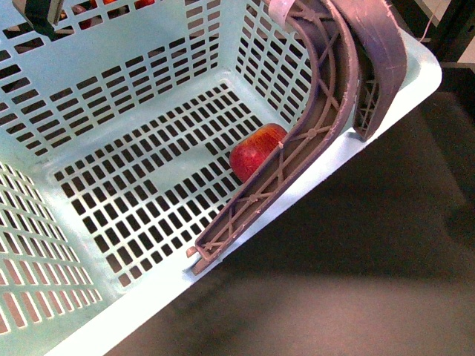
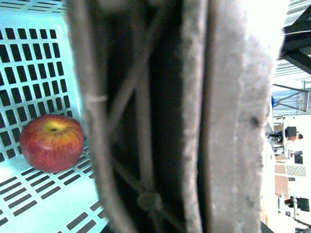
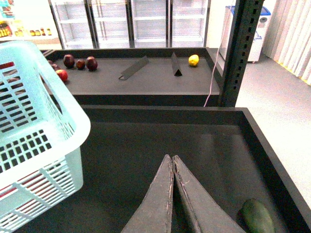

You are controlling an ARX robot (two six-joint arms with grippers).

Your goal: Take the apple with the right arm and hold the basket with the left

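The pale aqua basket [image 1: 133, 185] fills the front view, with its mauve handles [image 1: 326, 111] folded along the right rim. The red apple [image 1: 256, 152] lies on the slotted floor against that wall, partly behind a handle. In the left wrist view the apple [image 2: 51, 143] shows its yellowish stem dimple beside the handles [image 2: 194, 116], which fill the picture. My left gripper [image 2: 180, 204] is shut on the basket at these handles; its fingers are hard to make out. My right gripper [image 3: 172, 158] is shut and empty, outside the basket [image 3: 43, 145], above a dark tray.
A green fruit [image 3: 257, 216] lies in the dark tray's [image 3: 146, 141] corner near my right gripper. On the far shelf are maroon fruits [image 3: 80, 62], a lemon [image 3: 194, 60] and two dark wedge dividers [image 3: 133, 68]. A black post [image 3: 238, 53] stands at the right.
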